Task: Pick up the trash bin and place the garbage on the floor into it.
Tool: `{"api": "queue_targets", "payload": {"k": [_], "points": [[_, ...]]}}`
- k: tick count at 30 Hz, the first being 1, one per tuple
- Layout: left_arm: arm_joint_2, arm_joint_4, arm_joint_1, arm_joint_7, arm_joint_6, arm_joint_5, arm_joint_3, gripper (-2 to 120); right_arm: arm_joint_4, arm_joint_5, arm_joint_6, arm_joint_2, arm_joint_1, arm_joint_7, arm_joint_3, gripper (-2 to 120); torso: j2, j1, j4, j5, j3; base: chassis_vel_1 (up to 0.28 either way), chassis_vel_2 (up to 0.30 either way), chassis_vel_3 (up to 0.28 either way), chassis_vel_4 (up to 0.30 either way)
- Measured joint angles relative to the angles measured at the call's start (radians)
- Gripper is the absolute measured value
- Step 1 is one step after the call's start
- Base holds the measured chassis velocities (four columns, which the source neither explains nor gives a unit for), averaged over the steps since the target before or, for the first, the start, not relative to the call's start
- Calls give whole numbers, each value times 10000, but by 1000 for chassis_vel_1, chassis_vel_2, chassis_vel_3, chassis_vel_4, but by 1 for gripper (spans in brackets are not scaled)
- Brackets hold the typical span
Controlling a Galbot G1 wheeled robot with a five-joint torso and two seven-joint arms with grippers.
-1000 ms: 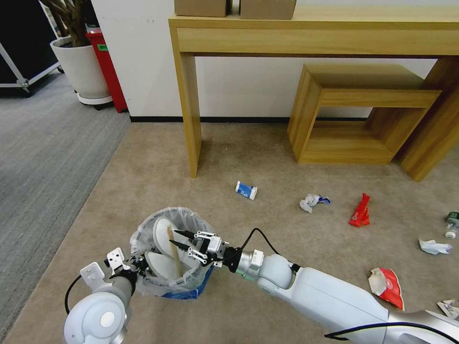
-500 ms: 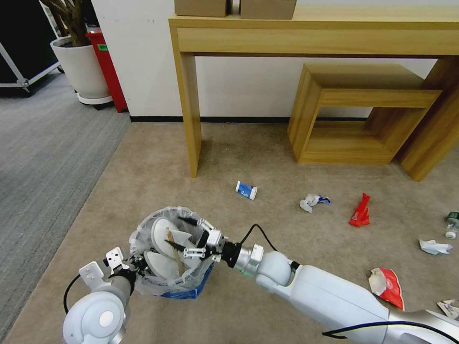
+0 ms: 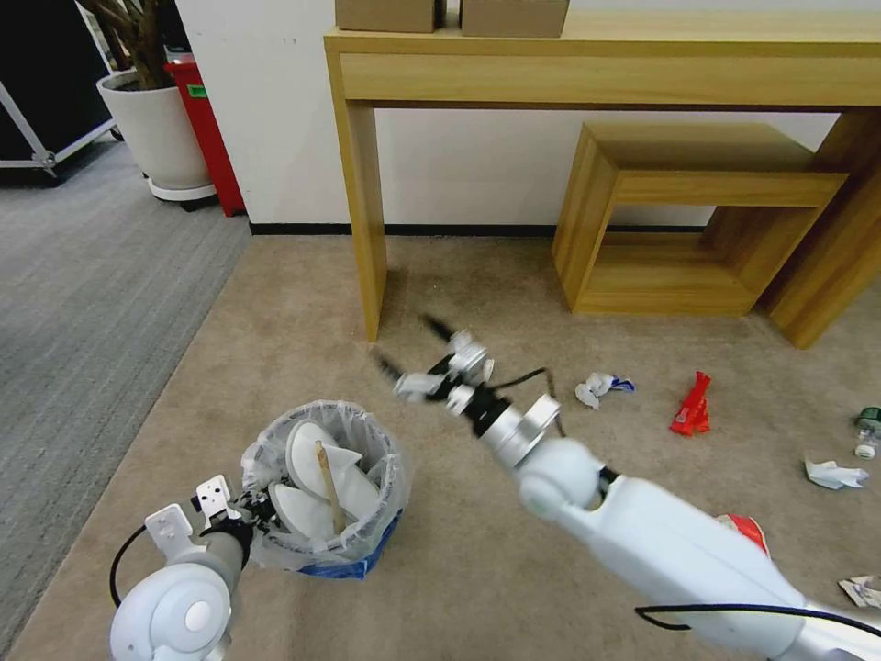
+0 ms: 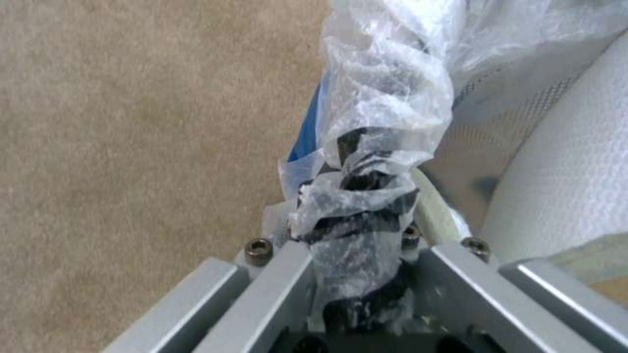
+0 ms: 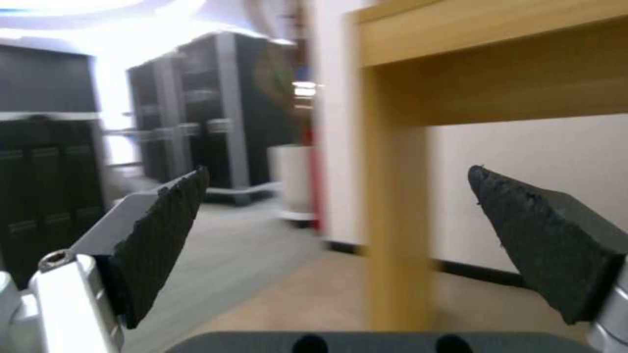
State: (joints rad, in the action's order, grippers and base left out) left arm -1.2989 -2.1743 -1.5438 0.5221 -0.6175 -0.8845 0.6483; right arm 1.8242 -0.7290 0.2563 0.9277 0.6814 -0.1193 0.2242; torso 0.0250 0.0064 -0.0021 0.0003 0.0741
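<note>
The blue trash bin (image 3: 353, 562), lined with a crinkled clear bag, hangs just above the beige carpet at lower left. My left gripper (image 3: 246, 512) is shut on its near rim; the left wrist view shows the bag (image 4: 386, 122) bunched between the fingers. Two white slippers (image 3: 307, 452) and a wooden stick (image 3: 328, 487) lie inside. My right gripper (image 3: 406, 344) is open and empty in the air beyond the bin, its fingertips (image 5: 167, 230) spread before the table leg (image 5: 396, 220). On the floor lie crumpled paper (image 3: 595, 389), a red wrapper (image 3: 693, 406), a bottle (image 3: 866, 430) and more garbage (image 3: 833, 474).
A wooden table (image 3: 365, 202) stands against the wall with a low wooden stool (image 3: 679, 229) beneath it. A white planter (image 3: 161, 133) and a red box (image 3: 209, 138) stand at back left. Grey carpet (image 3: 83, 303) lies to the left. A red-and-white wrapper (image 3: 754, 537) lies beside my right arm.
My right gripper has risen out of the bin and swung up and forward toward the table leg, now opened wide. The stick stays in the bin. The left arm has barely shifted.
</note>
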Motion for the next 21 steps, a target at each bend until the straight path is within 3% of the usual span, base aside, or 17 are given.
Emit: {"api": "queue_targets", "payload": {"k": [2,4,6,8,12,21], "points": [[6,-8,-8,-21,4,17,4,0,26,-10,-46,-24,37,-51,-93,100,0,0,0,0,0,0,0,0,0],[99,-91,-37,-184,23,121,46,0,431,-343,-617,-407,712,-551,-1591,100,0,0,0,-2,0,0,0,0,0],[116,-103,-42,-228,30,162,61,0,530,-364,-859,-488,933,-724,-1965,100,1,0,-1,-2,0,0,0,0,0],[155,-182,-105,-469,89,386,116,0,784,-89,-2103,-778,2066,-1835,-3605,100,1,0,-3,-2,0,0,0,0,0],[174,-237,-231,-935,172,911,250,0,886,594,-2543,-880,3045,-2967,-4478,100,0,0,-2,0,0,0,0,0,0],[147,-535,-543,-1478,129,1405,793,0,1008,1399,-2596,-682,4538,-3602,-5699,100,2,0,0,0,-1,0,0,0,0]]}}
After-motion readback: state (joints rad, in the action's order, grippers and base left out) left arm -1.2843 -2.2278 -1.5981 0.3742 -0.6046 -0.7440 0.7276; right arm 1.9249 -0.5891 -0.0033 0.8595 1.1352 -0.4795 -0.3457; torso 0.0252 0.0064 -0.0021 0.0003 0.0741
